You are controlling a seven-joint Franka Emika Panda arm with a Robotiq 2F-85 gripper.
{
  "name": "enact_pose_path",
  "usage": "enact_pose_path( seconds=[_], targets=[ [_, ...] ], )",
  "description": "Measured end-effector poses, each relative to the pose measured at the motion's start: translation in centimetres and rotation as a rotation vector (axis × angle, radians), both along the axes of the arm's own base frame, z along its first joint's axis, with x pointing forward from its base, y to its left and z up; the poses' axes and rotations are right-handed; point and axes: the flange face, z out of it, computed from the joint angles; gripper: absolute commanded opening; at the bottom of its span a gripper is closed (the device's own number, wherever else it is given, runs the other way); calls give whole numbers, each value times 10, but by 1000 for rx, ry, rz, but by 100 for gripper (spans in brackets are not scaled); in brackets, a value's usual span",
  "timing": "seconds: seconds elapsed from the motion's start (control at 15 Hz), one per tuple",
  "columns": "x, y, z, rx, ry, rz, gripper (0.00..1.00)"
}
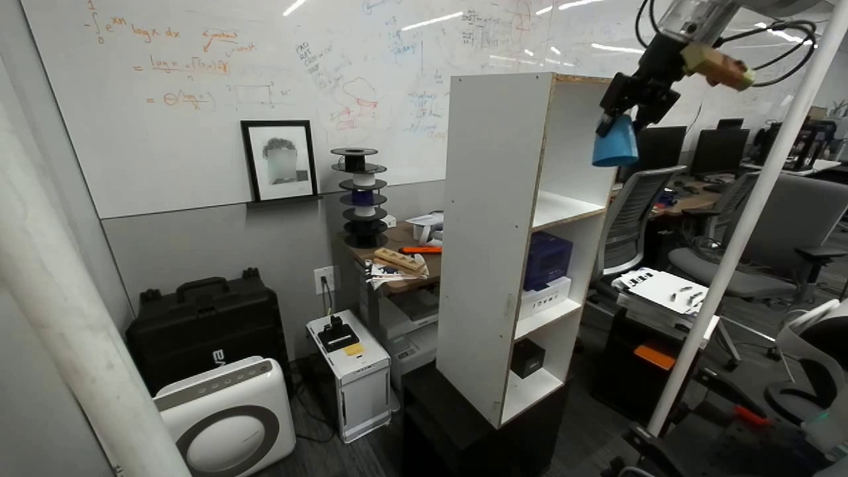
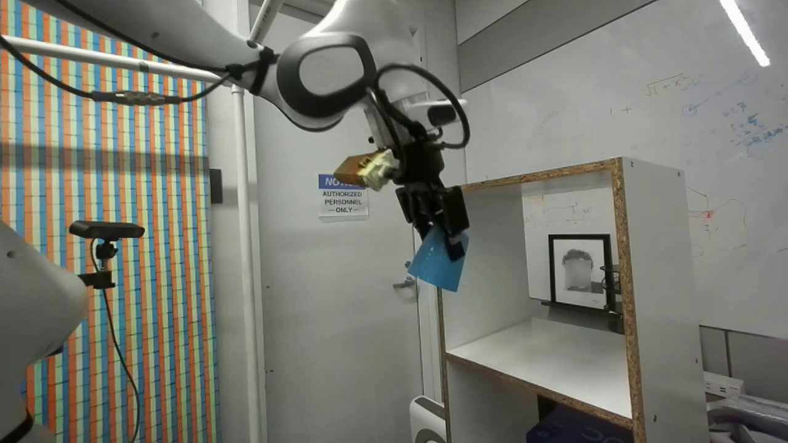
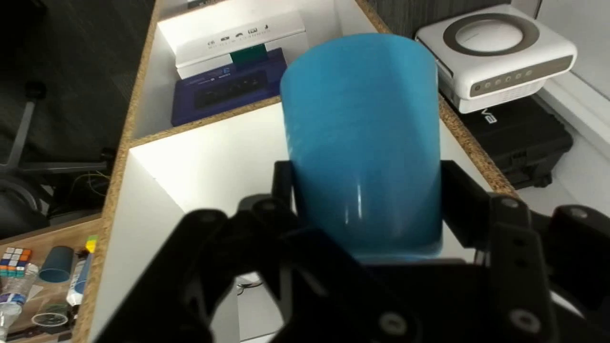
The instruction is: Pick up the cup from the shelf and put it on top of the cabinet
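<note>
The floor (image 1: pixel 358 460) here is dark grey. Directly on it I see a white upright box (image 1: pixel 364 397), and near that a white appliance (image 1: pixel 228 437) with a round front panel. Farther off, a grey office chair (image 1: pixel 782 225) rests on its castors. Where the cabinet's black base (image 1: pixel 477 447) meets it, I cannot see.

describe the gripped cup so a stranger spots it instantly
Find the tall white cabinet, then the black gripper near its top compartment. It holds the cup, tilted, wider end down, bright blue unlike the dark indigo box one level lower.
</note>
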Motion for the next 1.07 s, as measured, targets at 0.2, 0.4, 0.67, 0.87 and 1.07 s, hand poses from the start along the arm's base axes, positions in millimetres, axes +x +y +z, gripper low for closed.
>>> enact_pose_path(
  seconds=[0.2,0.4,0.67,0.87,1.07],
  targets=[
    [-30,-6,56,0,18,-7,47],
    [-33,-11,110,-11,-132,-68,47],
    [-4,-18,141,-40,-370,-130,47],
    [31,-19,140,-52,-489,-169,47],
    [67,-21,128,-49,-509,-193,93]
  ],
)
